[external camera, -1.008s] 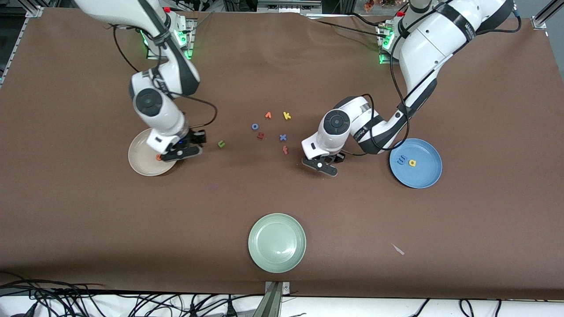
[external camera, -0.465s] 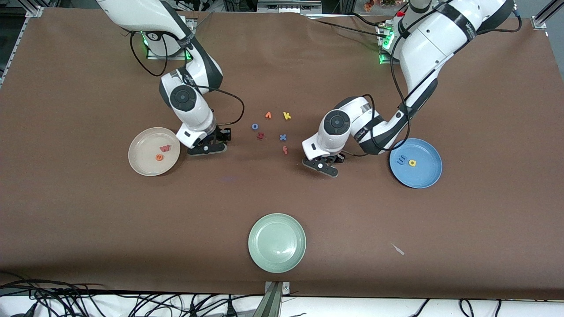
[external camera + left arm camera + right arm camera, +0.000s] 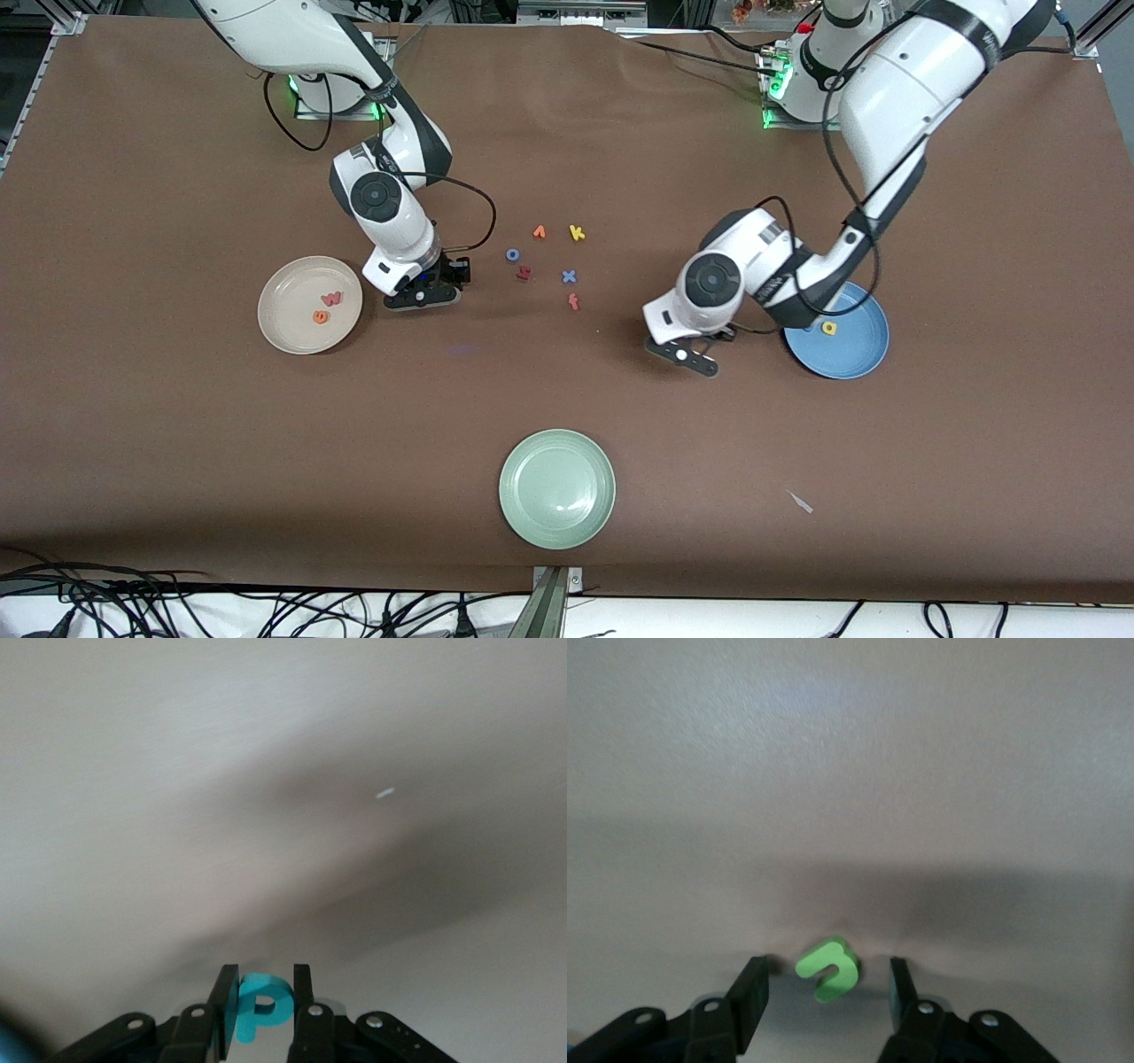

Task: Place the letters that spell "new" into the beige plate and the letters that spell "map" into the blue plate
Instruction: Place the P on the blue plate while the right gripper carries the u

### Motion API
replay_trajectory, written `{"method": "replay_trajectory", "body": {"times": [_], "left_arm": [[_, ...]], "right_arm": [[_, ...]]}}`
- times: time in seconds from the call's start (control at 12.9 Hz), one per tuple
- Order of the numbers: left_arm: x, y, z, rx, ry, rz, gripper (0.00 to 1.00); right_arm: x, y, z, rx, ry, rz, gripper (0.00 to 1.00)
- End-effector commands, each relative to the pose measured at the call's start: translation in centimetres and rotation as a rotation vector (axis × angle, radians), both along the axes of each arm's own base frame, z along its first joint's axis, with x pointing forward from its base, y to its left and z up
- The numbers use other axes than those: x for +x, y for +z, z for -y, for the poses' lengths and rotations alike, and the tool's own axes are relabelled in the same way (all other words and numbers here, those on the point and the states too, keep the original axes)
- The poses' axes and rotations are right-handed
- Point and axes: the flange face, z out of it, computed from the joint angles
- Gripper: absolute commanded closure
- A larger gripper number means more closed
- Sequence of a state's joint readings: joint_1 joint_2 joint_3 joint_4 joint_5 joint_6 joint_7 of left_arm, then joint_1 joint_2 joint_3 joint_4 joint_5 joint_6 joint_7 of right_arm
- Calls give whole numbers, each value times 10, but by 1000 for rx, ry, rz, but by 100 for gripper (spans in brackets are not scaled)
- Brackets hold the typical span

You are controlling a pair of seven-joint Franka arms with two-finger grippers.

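Front view: the left pincer [image 3: 682, 354] is shown right of centre, above the brown desk [image 3: 177, 443] and beside the blue plate [image 3: 855, 354]. In the left wrist view the teal p [image 3: 262, 1005] is seen pinched upright between its fingers [image 3: 228, 1001]. The yellow a [image 3: 829, 328] lies in the blue plate at centre right; the blue m cannot be seen, the arm covering that part of the plate.

The right pincer [image 3: 423, 297] is shown left of centre, low over the desk just beside the beige plate [image 3: 288, 332]. In the right wrist view its fingers [image 3: 751, 990] are spread, with the green n [image 3: 827, 969] lying on the desk between them, untouched.

The orange e [image 3: 321, 316] and red w [image 3: 332, 299] lie in the beige plate. Spare letters [image 3: 549, 257] are scattered at upper centre; a green plate [image 3: 556, 488] sits at lower centre.
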State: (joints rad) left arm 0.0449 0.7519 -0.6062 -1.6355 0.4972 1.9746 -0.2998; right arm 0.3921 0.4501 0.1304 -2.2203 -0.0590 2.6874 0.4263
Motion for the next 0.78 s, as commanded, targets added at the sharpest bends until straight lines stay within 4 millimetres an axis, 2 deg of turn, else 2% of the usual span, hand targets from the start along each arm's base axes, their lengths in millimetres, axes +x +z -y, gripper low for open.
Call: {"method": "replay_trajectory", "body": {"times": [0.0,0.15,0.31,0.39,0.54,0.62,0.7], "left_arm": [[21,29,-40,18,-66,-94,81],[33,31,-84,13,-116,-150,81],[45,28,-140,-9,-182,-195,81],[49,26,-165,-23,-209,-210,81],[51,17,-202,-42,-239,-242,77],[52,14,-211,-43,-247,-252,47],[51,12,-217,-38,-243,-258,0]], "right_arm": [[-4,1,0,4,-6,13,40],[-4,0,1,0,7,14,54],[-3,1,2,-1,13,15,71],[-3,3,3,-3,18,14,76],[7,19,9,-1,43,39,76],[13,29,18,-23,54,18,76],[24,45,25,-38,75,5,76]]}}
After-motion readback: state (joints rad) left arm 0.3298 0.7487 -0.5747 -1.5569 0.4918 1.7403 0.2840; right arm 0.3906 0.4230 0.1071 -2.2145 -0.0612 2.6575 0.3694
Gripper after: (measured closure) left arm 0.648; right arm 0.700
